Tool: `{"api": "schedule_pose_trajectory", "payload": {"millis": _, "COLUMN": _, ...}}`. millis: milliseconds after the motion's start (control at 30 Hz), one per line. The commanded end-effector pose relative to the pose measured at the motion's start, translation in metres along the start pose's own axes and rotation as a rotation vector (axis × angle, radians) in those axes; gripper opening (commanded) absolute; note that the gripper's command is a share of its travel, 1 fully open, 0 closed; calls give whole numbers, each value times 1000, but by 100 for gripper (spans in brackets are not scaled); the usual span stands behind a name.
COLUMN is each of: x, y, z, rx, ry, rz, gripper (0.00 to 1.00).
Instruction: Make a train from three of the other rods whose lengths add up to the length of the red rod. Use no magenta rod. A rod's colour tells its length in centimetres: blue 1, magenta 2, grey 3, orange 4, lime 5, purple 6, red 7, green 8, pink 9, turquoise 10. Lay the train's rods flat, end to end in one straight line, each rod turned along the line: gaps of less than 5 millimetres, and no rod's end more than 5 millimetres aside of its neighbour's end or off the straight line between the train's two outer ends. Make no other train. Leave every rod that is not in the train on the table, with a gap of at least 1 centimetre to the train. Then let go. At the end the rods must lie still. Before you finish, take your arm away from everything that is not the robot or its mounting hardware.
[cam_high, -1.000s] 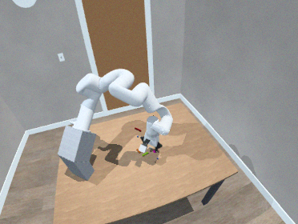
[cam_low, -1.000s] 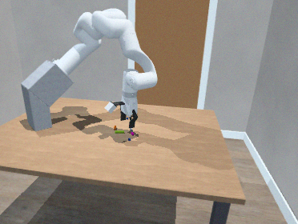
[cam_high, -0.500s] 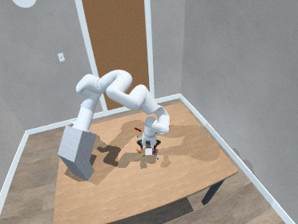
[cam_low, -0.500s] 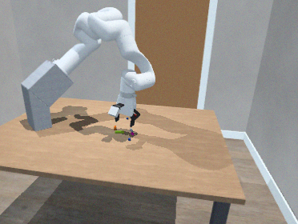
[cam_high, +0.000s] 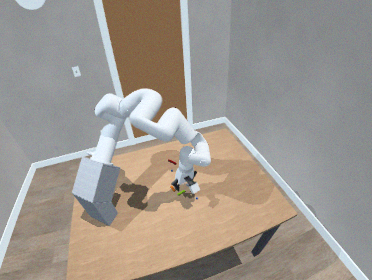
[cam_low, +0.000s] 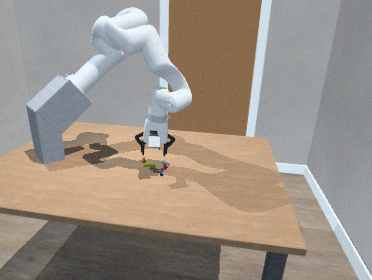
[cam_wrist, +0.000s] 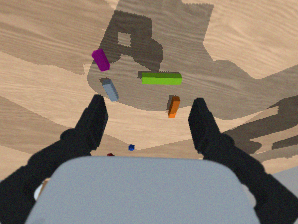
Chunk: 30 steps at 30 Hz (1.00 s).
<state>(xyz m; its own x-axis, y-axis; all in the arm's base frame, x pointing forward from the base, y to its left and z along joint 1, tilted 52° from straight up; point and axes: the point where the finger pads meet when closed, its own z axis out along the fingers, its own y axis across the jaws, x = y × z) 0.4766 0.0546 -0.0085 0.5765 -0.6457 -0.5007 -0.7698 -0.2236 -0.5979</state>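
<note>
"Top view: where does the red rod (cam_high: 172, 162) (cam_wrist: 110, 155) lie?"

"On the tabletop (cam_high: 150, 245) (cam_low: 200, 210) (cam_wrist: 250, 30), beside the arm's (cam_high: 175, 125) (cam_low: 165, 65) lower end. One blue rod (cam_high: 172, 171) (cam_wrist: 131, 147) is near it; a second blue rod (cam_high: 197, 198) (cam_low: 161, 174) lies well apart from it, on the other side of the jaws (cam_high: 185, 182) (cam_low: 154, 154). Between these two blue rods are the lime rod (cam_high: 181, 192) (cam_low: 149, 165) (cam_wrist: 161, 78) and the orange rod (cam_high: 173, 188) (cam_low: 144, 160) (cam_wrist: 174, 107), the latter partly obscured."

"Exterior view: how are the jaws placed?"

"They point down above the tabletop, fully open, with nothing between the fingers. Below are the orange and lime rods, and near them the magenta rod (cam_low: 165, 167) (cam_wrist: 101, 60) and the grey rod (cam_low: 164, 163) (cam_wrist: 110, 90), both small at this scale."

"Wrist view: how are the rods arranged?"

"Separately. The lime rod runs across the picture; the orange rod is turned roughly crosswise to it, apart. The grey rod slants near the left-hand fingertip in the picture, with the magenta rod just beyond. The first blue rod appears nearer the gripper's housing, whose edge partly hides the red rod."
</note>
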Motion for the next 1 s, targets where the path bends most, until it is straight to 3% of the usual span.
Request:
{"api": "schedule_pose_trajectory", "payload": {"millis": 0, "x": 2, "y": 0, "z": -2, "rx": 9, "ry": 2, "rz": -167, "gripper": 100}}
{"api": "schedule_pose_trajectory", "payload": {"millis": 967, "x": 23, "y": -18, "z": -15, "rx": 20, "ry": 125, "rz": -1200, "gripper": 100}}
